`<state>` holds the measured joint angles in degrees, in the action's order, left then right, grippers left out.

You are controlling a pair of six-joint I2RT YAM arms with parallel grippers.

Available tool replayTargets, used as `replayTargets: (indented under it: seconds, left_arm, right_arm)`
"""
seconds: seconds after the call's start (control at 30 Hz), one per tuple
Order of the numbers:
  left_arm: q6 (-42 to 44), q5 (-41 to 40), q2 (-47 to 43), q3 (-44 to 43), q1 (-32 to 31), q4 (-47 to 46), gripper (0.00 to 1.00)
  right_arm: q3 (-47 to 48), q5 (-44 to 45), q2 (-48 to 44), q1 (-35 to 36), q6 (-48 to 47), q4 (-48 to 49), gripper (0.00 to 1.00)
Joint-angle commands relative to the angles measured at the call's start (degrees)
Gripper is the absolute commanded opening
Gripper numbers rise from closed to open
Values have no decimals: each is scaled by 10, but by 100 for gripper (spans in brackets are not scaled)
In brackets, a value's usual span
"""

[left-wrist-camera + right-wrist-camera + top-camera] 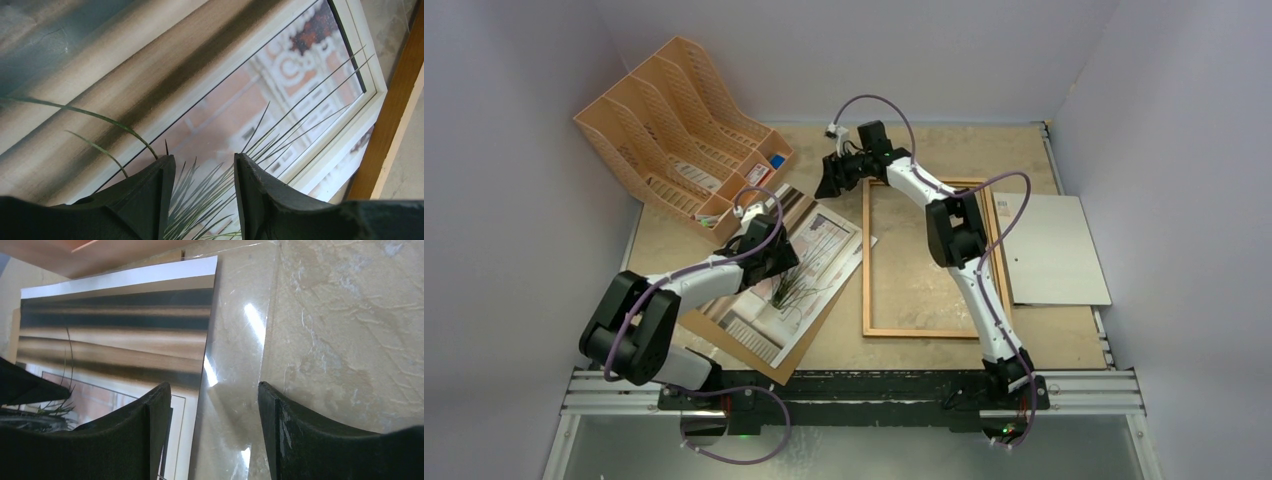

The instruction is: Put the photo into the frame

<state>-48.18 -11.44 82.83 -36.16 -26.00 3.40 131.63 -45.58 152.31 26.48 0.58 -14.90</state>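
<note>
The photo (829, 250), a print of a grassy plant by a window, lies picture-up and askew on a brown backing panel (769, 362), left of the frame (924, 333). The thin brown wooden frame lies flat with bare table inside it. My left gripper (782, 265) is low over the middle of the photo (210, 100), open, with the printed grass showing between its fingers (204, 156). My right gripper (826, 188) is open at the photo's far corner. Its jaws (214, 385) stand either side of the photo's edge (115, 340) and a glossy clear sheet (240, 340), gripping nothing.
An orange-tan file rack (684, 130) stands at the back left. A stiff pale grey-white sheet (1054, 250) lies right of the frame. The frame's rail (395, 105) runs just beyond the photo's right edge. Walls close in on three sides.
</note>
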Motion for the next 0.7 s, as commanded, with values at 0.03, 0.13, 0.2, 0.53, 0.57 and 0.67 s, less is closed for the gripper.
replayTargets:
  seconds: [0.03,0.13,0.2,0.53,0.57,0.67]
  left_arm:
    - [8,-14,34,26,2,61,50]
    - [4,-19,29,27,2,58,50]
    - [3,-21,25,27,2,58,50]
    - [1,-28,2,38,2,56,50]
    - [1,-28,2,38,2,57,50]
    - [2,-29,-3,35,2,59,50]
  right_arm:
    - [-53,-155,-35,22,49,-92,64]
    - [-61,-175,-39,22,70,-79,62]
    - [-56,-188,-35,22,76,-83,61]
    - [-104,-204,-69,22,82,-63,50]
    - [-109,-202,-71,22,81,-61,49]
    - [-116,-199,-73,22,80,-59,47]
